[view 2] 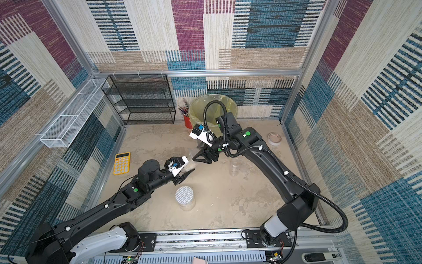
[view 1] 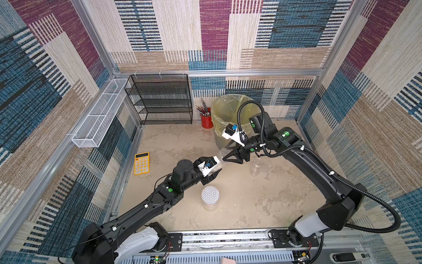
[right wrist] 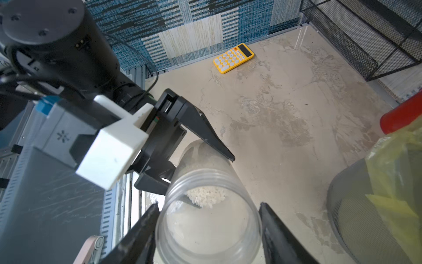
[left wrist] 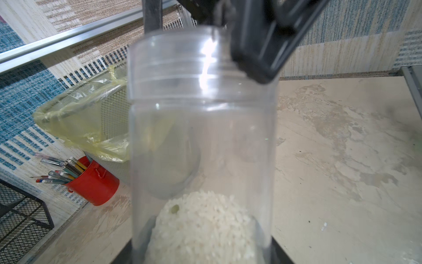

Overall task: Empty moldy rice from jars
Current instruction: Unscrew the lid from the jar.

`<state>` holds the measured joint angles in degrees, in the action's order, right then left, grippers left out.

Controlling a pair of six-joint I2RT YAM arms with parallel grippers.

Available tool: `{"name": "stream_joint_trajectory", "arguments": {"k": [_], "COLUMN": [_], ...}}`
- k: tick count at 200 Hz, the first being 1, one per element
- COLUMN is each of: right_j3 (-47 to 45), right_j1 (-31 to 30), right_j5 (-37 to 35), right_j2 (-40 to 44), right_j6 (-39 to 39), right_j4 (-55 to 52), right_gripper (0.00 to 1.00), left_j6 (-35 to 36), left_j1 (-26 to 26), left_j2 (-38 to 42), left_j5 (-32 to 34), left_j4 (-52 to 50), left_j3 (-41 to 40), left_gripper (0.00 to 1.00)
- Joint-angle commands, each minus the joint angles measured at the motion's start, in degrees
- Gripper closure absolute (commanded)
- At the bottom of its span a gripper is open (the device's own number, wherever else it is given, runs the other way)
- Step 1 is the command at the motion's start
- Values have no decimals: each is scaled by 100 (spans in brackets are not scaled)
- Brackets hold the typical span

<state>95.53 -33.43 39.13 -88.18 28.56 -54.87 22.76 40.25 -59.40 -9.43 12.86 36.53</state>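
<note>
A clear jar point(view 1: 220, 156) point(view 2: 191, 157) hangs tilted over the middle of the table between both arms. My left gripper point(view 1: 217, 168) point(left wrist: 203, 256) is shut on its base end, where the moldy rice point(left wrist: 205, 224) point(right wrist: 205, 196) sits as a white clump. My right gripper point(view 1: 225, 152) point(right wrist: 209, 219) is closed on the jar's other end, on the clear lid point(left wrist: 201, 64). A jar with a white grid lid point(view 1: 210, 196) point(view 2: 184, 195) stands near the front. A third jar point(view 1: 257, 166) point(view 2: 234, 166) stands open at the right, its clear lid point(view 2: 244, 168) beside it.
A mesh bin with a yellow bag point(view 1: 228, 109) point(left wrist: 91, 109) stands at the back behind my right wrist, with a red pencil cup point(view 1: 206, 121) beside it. Black wire shelf point(view 1: 159, 100) at back left, yellow calculator point(view 1: 141, 163) at left, white ring point(view 2: 274, 138) at right.
</note>
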Motion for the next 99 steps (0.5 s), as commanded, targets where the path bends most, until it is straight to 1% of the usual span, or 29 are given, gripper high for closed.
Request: {"name": "stream_joint_trajectory", "arguments": {"k": [1,31,56,99], "right_j3": [72,186,177,179], "right_j1": [11,12,21,29], "right_j5": [-539,-597,-472,-321], "right_j2": [-120,-163,-129,-206], "right_j6": [916,1447,1799,1847], "right_j4": [-199,-267,-175,-200], "right_gripper": [50,49,46,47], "left_j6": [-63,-109,-132,-120], "left_j1": [-8,-8,-8,-8], "left_j2": [34,-19,-28,14], "left_j5": [-243,-287,-301,-243], "left_j4": [239,199,152,112], "left_j3": [68,134,169,170], "left_gripper": [97,97,97,97]}}
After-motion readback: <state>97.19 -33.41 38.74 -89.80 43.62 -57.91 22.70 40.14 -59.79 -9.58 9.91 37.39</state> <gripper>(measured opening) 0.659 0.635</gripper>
